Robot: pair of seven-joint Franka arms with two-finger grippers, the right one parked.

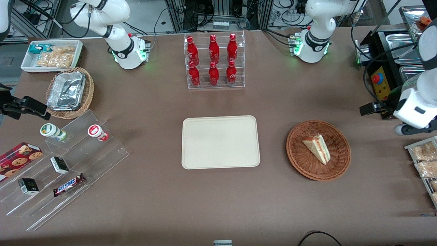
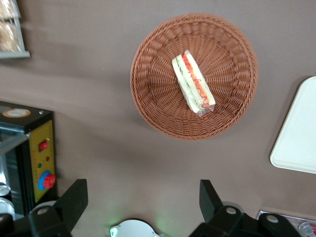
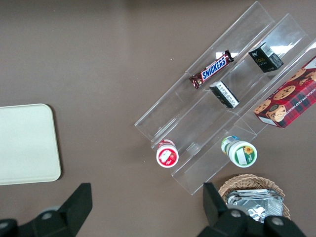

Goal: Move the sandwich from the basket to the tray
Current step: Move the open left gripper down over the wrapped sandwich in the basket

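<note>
The triangular sandwich of pale white bread with red and green filling [image 1: 317,147] lies flat in the round reddish-brown woven wicker basket [image 1: 300,160], a little away from the middle of it, with its layered edge turned up to the wrist camera [image 2: 193,82]. The black two-finger gripper of the left arm [image 2: 143,200] hangs high above the table, well apart from the sandwich and not over the basket [image 2: 148,94]; it is toward the working arm's end of the table. Its fingers [image 2: 74,197] stand wide apart and nothing is between them.

The sandwich is a thin wedge and seems wrapped in clear film, which shines a little at one end. The basket is shallow, with a tight round weave and a low raised rim. It stands on the brown matte table cover [image 1: 218,212].

Beside the basket, toward the parked arm's end, lies the flat cream rectangular tray with rounded corners and low rim [image 1: 191,160]; its surface is smooth and plain, and nothing is on it. Basket and tray are near to each other but do not touch. In the wrist view one rounded corner of the tray [image 2: 296,143] shows near the basket.
</note>
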